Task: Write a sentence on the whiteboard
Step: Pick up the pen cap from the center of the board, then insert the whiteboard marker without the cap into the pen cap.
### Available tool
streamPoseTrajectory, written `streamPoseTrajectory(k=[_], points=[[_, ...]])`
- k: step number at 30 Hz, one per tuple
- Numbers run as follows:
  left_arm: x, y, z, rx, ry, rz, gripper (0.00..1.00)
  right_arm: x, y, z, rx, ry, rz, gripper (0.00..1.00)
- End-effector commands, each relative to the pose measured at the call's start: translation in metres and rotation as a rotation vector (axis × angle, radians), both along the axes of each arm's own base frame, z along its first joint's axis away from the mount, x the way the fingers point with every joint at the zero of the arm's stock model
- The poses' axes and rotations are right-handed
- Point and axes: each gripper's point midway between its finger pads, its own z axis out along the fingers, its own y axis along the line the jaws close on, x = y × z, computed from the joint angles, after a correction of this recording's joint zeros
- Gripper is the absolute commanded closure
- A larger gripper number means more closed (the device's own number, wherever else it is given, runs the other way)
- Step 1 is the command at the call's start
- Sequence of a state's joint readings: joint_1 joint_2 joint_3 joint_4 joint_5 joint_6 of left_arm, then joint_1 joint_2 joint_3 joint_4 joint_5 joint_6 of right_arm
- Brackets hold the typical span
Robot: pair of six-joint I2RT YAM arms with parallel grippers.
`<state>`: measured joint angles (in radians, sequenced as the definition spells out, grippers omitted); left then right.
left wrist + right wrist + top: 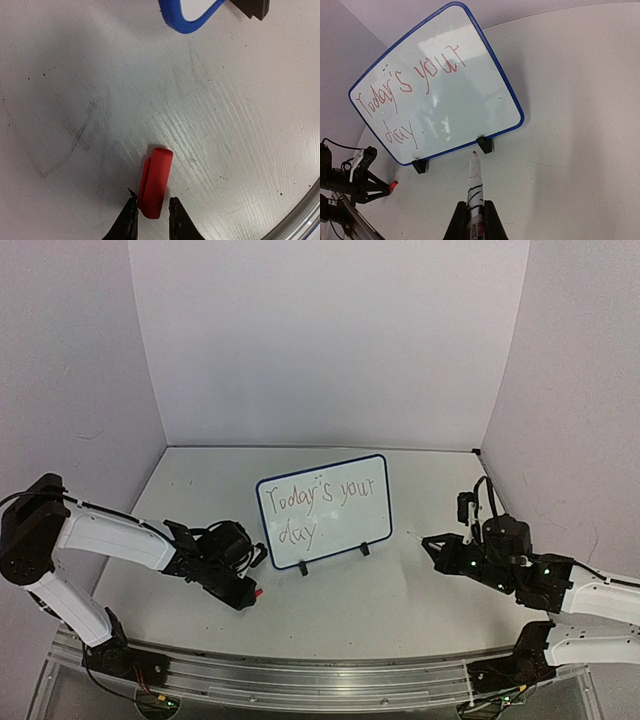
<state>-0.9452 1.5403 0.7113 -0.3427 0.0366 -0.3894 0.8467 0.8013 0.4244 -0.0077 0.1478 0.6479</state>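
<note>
The whiteboard [335,530] stands upright on its two black feet at the table's middle. The sentence [320,502] "Today's your day" is on it in two reddish lines. Both show in the right wrist view too, the whiteboard [470,105] and the sentence [412,82]. My right gripper [432,543] is shut on a marker [476,185], uncapped, its red tip pointing at the board's right foot, just short of it. My left gripper [152,205] holds the end of a red marker cap [155,182] low over the table, left of the board.
The board's blue frame corner [185,22] and one black foot [252,7] lie ahead of the left gripper. Grey scuff marks [75,135] streak the tabletop. A metal rail [320,670] runs along the near edge. White walls enclose the back and sides.
</note>
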Motion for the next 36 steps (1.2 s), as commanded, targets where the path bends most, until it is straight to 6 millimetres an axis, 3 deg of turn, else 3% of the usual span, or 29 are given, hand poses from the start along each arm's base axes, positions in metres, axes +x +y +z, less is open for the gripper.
streamPoseTrajectory(k=[1, 14, 24, 36], points=[[0.000, 0.002, -0.003, 0.046, -0.003, -0.018, 0.81, 0.003, 0.001, 0.010, 0.031, -0.023, -0.012, 1.00], [-0.005, 0.004, -0.001, 0.042, 0.004, -0.017, 1.00, 0.002, 0.002, 0.011, 0.029, -0.023, 0.001, 1.00], [-0.015, -0.004, 0.031, -0.044, -0.006, -0.059, 1.00, -0.011, 0.007, 0.024, 0.000, -0.002, 0.088, 1.00], [-0.048, -0.034, 0.077, -0.251, -0.003, -0.291, 1.00, -0.053, 0.079, 0.034, 0.089, 0.144, 0.591, 1.00]])
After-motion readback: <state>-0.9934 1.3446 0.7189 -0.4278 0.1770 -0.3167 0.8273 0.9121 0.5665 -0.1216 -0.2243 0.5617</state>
